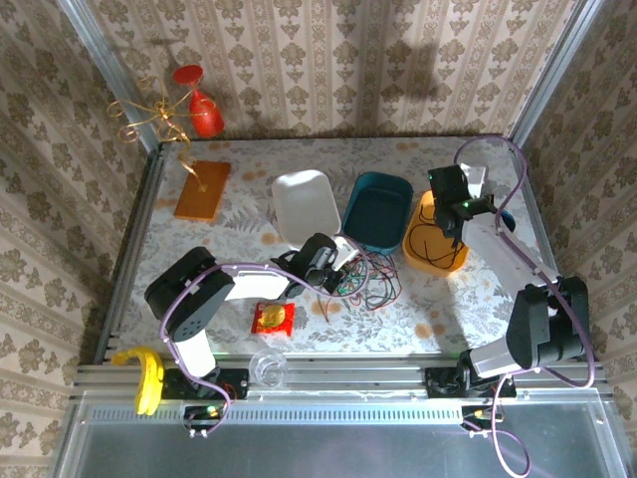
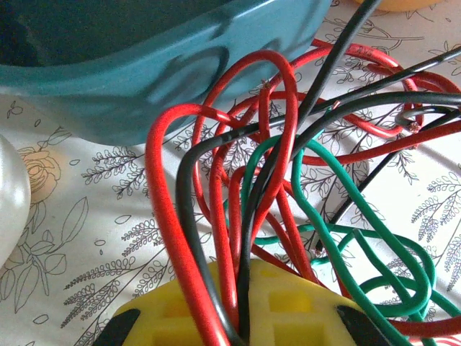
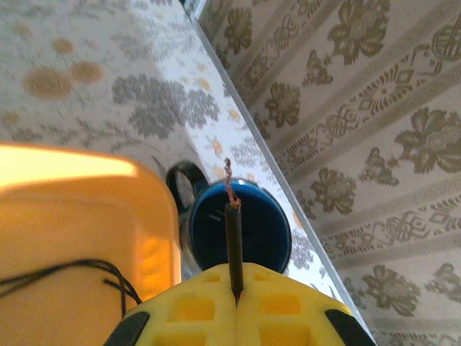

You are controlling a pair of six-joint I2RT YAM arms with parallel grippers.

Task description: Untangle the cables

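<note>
Black cable (image 3: 233, 238) pinched by closed right fingers (image 3: 236, 303); left fingers (image 2: 243, 328) clamp red cable (image 2: 156, 194) among loops; green cable (image 2: 299, 169) beyond, tangle mostly unsorted.

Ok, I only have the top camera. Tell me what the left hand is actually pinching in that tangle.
Observer: In the left wrist view, the left hand is shut on loops of red cable and black cable together.
Operator: Now give me the green one.
Observer: The green cable loops over the table to the right of the grip; I cannot tell whether it enters the grip.
Operator: Report the right hand.
Observer: The right hand clamps a single black wire, its bare copper tip sticking out past the fingers.
</note>
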